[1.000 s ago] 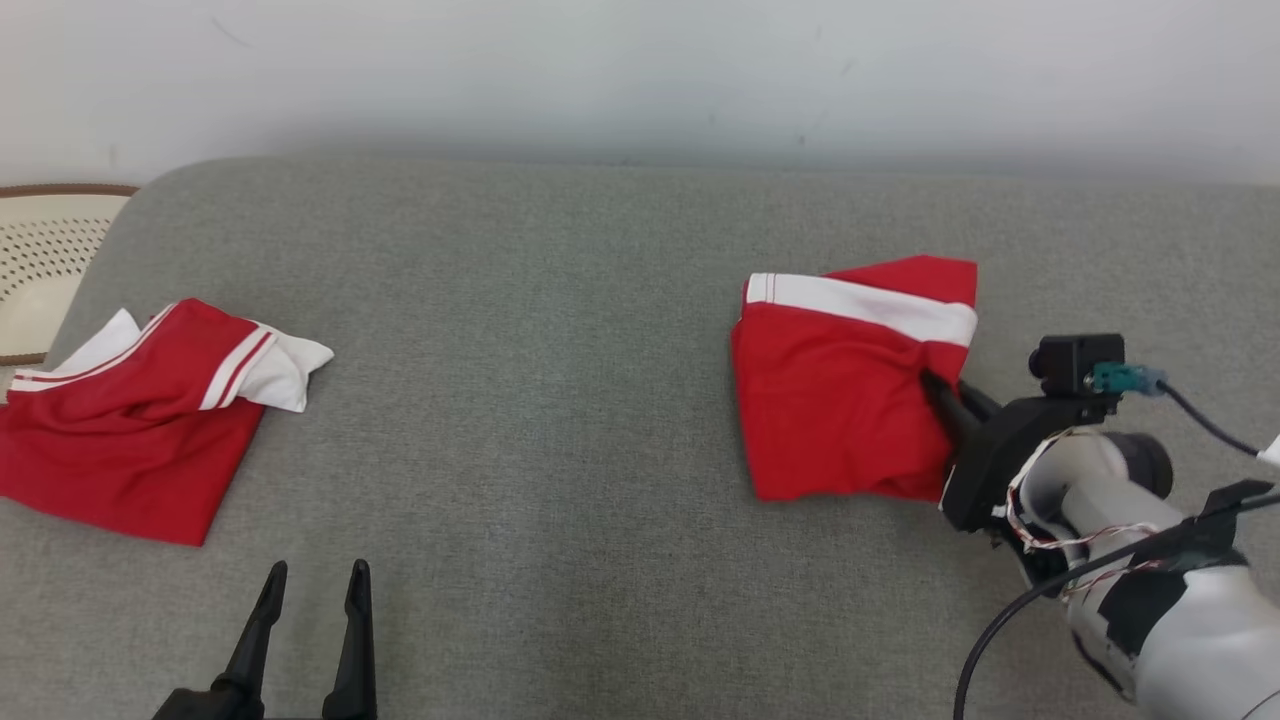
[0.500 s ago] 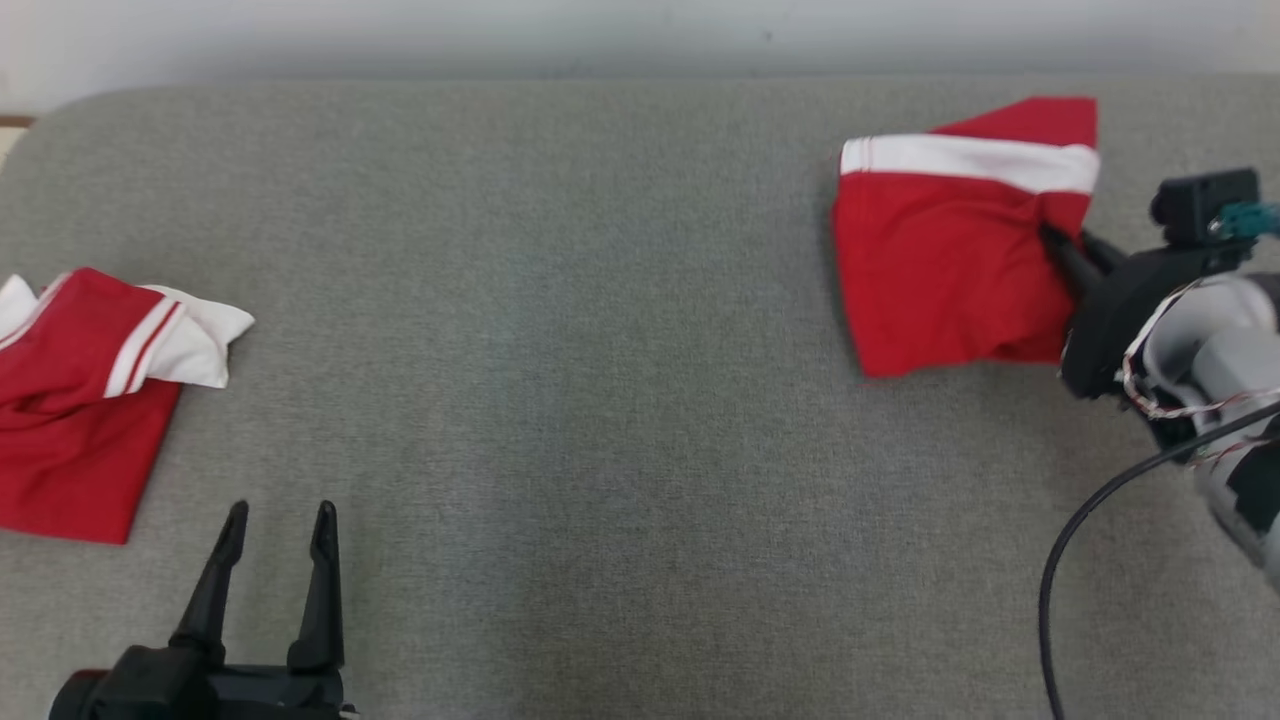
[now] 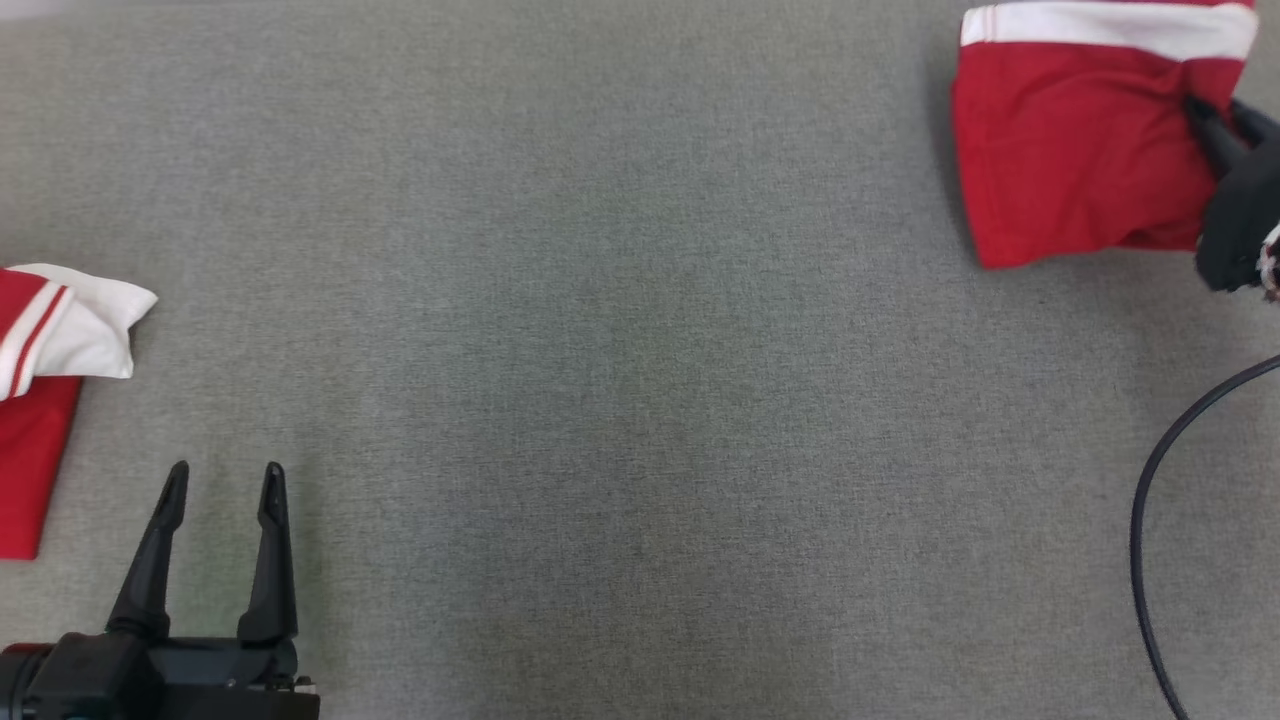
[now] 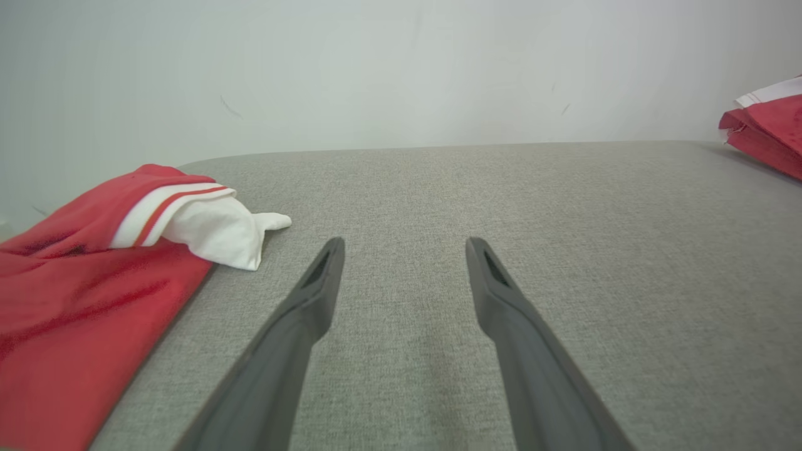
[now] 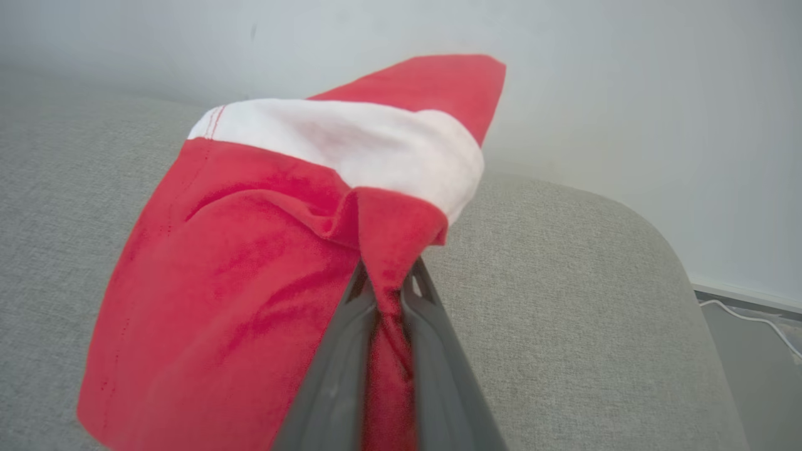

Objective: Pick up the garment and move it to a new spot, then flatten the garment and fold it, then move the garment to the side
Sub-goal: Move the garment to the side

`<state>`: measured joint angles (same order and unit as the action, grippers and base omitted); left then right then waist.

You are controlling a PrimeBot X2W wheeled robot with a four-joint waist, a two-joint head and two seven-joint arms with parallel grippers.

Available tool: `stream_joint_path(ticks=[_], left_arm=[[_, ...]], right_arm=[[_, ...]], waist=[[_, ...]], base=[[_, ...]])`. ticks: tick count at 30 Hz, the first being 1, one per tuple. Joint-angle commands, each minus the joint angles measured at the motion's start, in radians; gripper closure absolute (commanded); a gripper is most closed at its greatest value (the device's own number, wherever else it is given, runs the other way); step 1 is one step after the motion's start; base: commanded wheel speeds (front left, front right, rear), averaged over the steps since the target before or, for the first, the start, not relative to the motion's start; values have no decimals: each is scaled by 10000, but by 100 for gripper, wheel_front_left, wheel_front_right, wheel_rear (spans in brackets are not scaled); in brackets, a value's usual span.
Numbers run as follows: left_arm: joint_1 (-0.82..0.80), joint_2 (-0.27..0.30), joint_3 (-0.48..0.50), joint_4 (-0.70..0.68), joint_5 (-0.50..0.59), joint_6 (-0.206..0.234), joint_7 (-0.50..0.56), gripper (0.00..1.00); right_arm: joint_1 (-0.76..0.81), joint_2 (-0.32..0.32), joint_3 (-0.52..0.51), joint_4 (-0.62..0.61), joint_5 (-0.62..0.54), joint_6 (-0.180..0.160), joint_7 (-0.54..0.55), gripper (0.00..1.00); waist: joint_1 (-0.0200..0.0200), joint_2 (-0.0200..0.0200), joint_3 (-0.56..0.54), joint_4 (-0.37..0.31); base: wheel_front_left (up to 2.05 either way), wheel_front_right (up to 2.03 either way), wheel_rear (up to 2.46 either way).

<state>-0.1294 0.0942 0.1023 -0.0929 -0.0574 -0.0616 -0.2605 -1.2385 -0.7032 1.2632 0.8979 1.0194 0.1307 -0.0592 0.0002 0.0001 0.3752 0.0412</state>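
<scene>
Pinching a fold of the red garment (image 5: pixel 238 282) just below its white band, our right end effector (image 5: pixel 385 279) is clamped on the cloth at the far right of the grey surface (image 3: pixel 620 350). Our left end effector (image 3: pixel 225 475) sits at the near left, fingers spread wide, beside a second garment (image 3: pixel 60 335), red and white.

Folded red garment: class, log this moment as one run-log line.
right end effector: shut on folded red garment | left end effector: open, empty | second garment: crumpled, far left
</scene>
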Motion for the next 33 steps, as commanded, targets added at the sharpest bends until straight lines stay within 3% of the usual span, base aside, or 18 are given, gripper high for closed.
stream_joint_path(ticks=[1,19,30,31,32,33], left_arm=[[24,94,73,-66,94,4,-31,0],[57,452,399,-734,200,13,-31,0],[57,458,406,-877,203,84,-31,0],[65,466,420,-889,196,80,-31,0],[71,469,434,-894,194,85,-31,0],[80,468,440,-900,194,96,-31,0]], right_arm=[[-243,-155,44,1,-118,1,45,100],[-1441,-1278,194,34,-815,1,541,100],[-1612,-1299,213,170,-1063,1,742,100],[-1621,-1294,214,248,-1102,1,738,72],[-1646,-1281,213,353,-1193,1,739,31],[-1656,-1262,213,431,-1296,1,734,0]], waist=[[-2,-1,192,-170],[-2,-1,819,-331],[-2,-1,933,-302],[-2,-1,944,-292],[-2,-1,949,-287],[-2,-1,954,-281]], base=[[0,0,0],[0,0,0],[0,0,0],[0,0,0],[0,0,0],[0,0,0]])
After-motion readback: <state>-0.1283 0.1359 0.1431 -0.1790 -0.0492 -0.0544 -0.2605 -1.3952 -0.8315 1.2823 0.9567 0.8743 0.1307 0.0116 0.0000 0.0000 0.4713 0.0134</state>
